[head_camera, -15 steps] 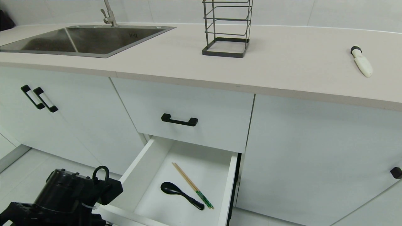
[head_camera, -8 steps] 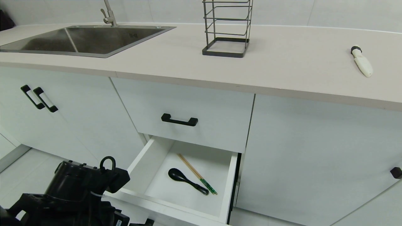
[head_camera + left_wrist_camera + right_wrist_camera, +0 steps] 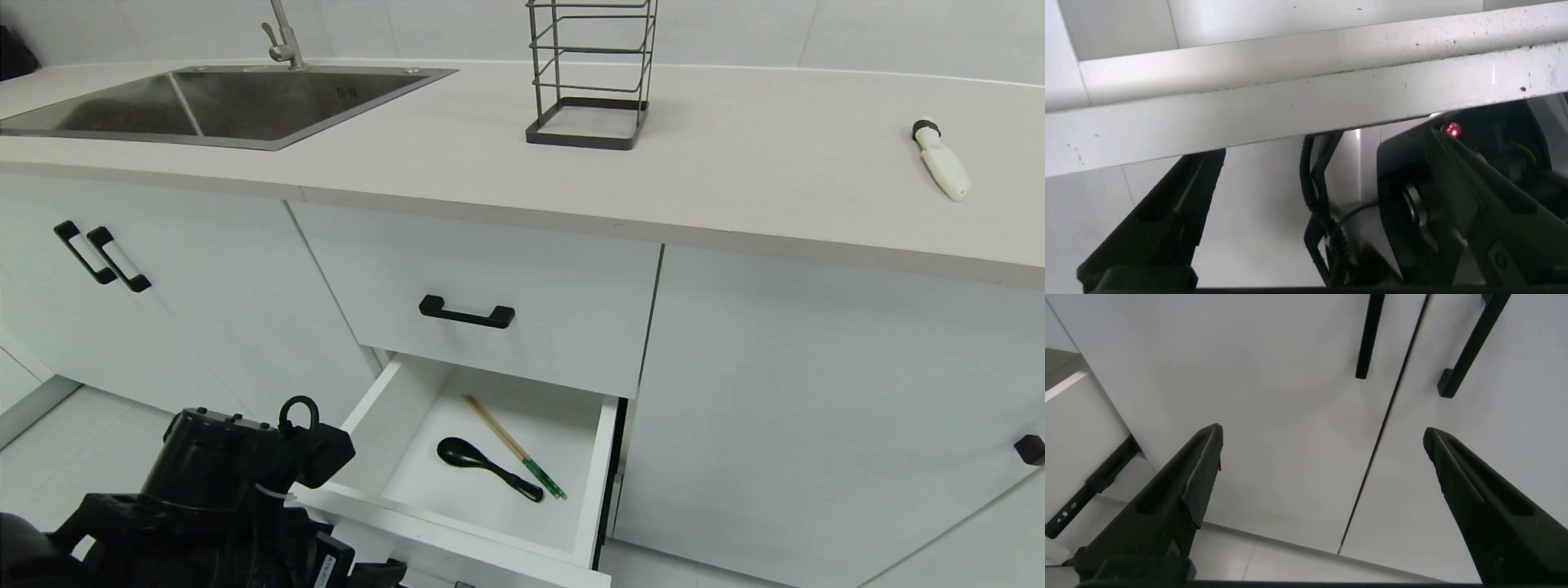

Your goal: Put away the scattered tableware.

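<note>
A black spoon [image 3: 486, 468] and a pair of wooden chopsticks [image 3: 515, 447] with green tips lie side by side in the half-open lower drawer [image 3: 457, 531]. My left arm [image 3: 233, 478] is low at the drawer's front left corner. In the left wrist view, my left gripper [image 3: 1323, 204] is open just below the drawer front's white edge [image 3: 1290, 90], holding nothing. My right gripper [image 3: 1323, 498] is open and empty, facing white cabinet doors. A white-handled utensil [image 3: 940, 159] lies on the countertop [image 3: 735, 163] at the far right.
An empty black wire rack [image 3: 589, 73] stands at the back middle of the countertop, and a steel sink [image 3: 220, 102] is at the left. The upper drawer with its black handle [image 3: 466, 313] is shut. Two black door handles [image 3: 1370, 335] hang before my right gripper.
The lower drawer has slid inward, carrying the spoon and chopsticks with it. My left arm has moved forward and to the right against the drawer front.
</note>
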Available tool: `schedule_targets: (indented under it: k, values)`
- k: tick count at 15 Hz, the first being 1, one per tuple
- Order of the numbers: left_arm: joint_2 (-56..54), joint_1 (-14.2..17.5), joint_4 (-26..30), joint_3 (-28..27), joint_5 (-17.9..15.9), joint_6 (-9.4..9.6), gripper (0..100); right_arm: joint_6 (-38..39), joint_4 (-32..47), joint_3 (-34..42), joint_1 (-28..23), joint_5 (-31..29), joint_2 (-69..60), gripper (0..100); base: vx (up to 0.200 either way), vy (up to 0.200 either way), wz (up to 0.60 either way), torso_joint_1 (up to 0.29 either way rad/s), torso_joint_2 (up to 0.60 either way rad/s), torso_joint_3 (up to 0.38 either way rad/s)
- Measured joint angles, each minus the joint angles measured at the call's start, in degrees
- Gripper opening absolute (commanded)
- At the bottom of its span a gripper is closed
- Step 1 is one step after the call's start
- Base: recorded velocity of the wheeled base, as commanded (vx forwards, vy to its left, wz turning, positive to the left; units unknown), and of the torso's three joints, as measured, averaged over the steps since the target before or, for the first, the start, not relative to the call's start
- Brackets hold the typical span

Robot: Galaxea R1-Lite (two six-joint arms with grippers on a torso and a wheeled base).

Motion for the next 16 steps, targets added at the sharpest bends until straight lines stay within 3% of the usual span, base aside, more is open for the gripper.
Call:
schedule_targets:
  k: [7,16]
  values:
    - [1.2,-0.1,-5.2,-0.1,0.4,1.12,100,0.1,0.0,0.0,0.0,0.2,0.0,100,0.000,0.000,0.00,0.000,0.00,0.000]
    - [8.5,-0.4,-22.7,-0.2,0.1,1.58,100,0.8,0.0,0.0,0.0,0.2,0.0,100,0.000,0.000,0.00,0.000,0.00,0.000]
